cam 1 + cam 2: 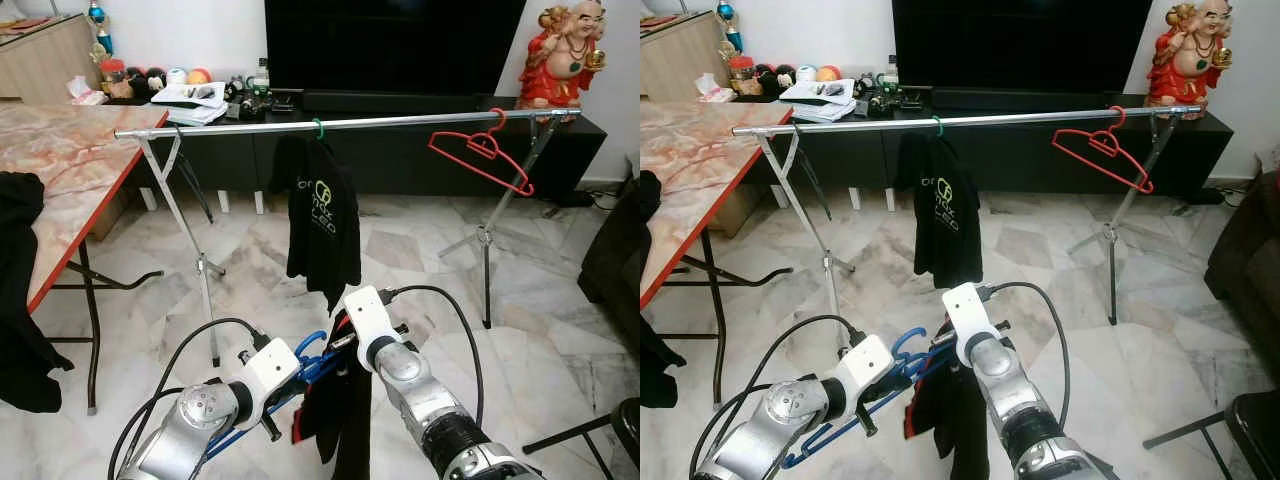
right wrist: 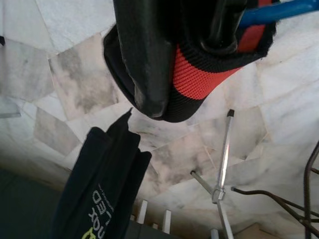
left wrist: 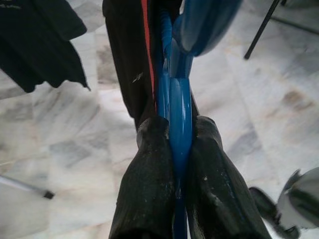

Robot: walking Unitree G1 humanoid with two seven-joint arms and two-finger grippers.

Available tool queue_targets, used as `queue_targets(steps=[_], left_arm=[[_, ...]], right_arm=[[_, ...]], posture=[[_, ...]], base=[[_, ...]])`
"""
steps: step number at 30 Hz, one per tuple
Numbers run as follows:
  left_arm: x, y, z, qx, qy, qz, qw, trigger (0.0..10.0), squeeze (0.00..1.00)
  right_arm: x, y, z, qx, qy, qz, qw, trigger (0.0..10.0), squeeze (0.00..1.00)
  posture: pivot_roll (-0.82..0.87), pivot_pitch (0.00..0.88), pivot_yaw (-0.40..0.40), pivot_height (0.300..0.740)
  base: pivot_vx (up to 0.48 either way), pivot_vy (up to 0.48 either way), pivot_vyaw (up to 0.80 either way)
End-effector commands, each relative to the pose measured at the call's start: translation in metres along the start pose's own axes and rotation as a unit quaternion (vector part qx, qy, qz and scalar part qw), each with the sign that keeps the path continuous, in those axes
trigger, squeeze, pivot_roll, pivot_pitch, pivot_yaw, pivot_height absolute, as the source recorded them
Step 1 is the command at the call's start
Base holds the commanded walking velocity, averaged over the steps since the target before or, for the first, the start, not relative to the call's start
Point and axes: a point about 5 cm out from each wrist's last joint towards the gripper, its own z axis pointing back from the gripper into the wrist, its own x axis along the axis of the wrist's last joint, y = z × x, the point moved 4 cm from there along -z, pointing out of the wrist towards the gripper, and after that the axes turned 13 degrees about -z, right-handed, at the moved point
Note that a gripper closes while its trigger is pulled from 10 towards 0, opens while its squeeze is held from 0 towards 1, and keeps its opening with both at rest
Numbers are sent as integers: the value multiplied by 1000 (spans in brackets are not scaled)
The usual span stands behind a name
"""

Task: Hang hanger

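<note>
The blue plastic hanger (image 1: 312,362) that the task concerns is not yet on the rail. It is held low in front of the robot, well below the long silver metal rail (image 1: 340,124) of the clothes rack, and a black garment with a red stripe (image 1: 340,410) hangs from it. The left gripper (image 3: 180,149) has its jaws closed tight on the blue bar of the hanger, with the two black fingers (image 3: 149,189) pressing it from both sides. The right gripper (image 2: 182,59) is just beside, at the collar end of the garment; its jaws are closed on the black and red ribbed fabric, and the blue bar passes close behind them.

On the rail itself, a black T-shirt with a yellow-green print (image 1: 322,220) already hangs on a green hook near the middle, and an empty red plastic hanger (image 1: 480,150) hangs tilted near the right end. Between these two the rail is free.

As I judge it, the dressing of the hanger seems only half done. What is left is to get the rest of the hanger into the garment, lift it up to the rail, put its hook over the bar, and then release both grippers.
</note>
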Motion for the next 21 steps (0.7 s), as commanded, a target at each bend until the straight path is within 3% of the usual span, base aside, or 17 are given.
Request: queue_targets(steps=[1,6,8,10,11,13,19,21], left_arm=[[12,2,-1,-3,-23,-7,1000,10000,0],[13,3,-6,5,-22,-16,1000,10000,0],[15,-1,-9,-2,-24,-17,1000,10000,0],[16,-2,-10,-4,-26,-17,1000,10000,0],[18,-4,-12,-5,-28,-17,999,10000,0],[18,-4,-13,-6,-28,-19,999,10000,0],[17,-2,-13,2,-27,-21,999,10000,0],[15,-2,-13,2,-21,-21,1000,10000,0]], right_arm=[[7,5,0,8,-11,-1,1000,10000,0],[15,14,1,22,-22,-37,999,10000,0],[27,25,2,47,-35,-87,994,10000,0],[31,31,4,61,-40,-105,992,10000,0],[36,45,7,95,-42,-119,987,10000,0],[36,49,8,104,-44,-116,987,10000,0],[23,23,7,35,-29,-99,994,10000,0],[19,11,7,3,-26,-71,997,10000,0]], posture=[[49,0,-35,740],[43,0,-36,740],[39,0,-36,740],[38,0,-37,740],[36,0,-38,740],[38,0,-39,740],[43,0,-40,740],[41,0,-38,740]], base=[[0,0,0],[0,0,0],[0,0,0],[0,0,0],[0,0,0],[0,0,0],[0,0,0],[0,0,0]])
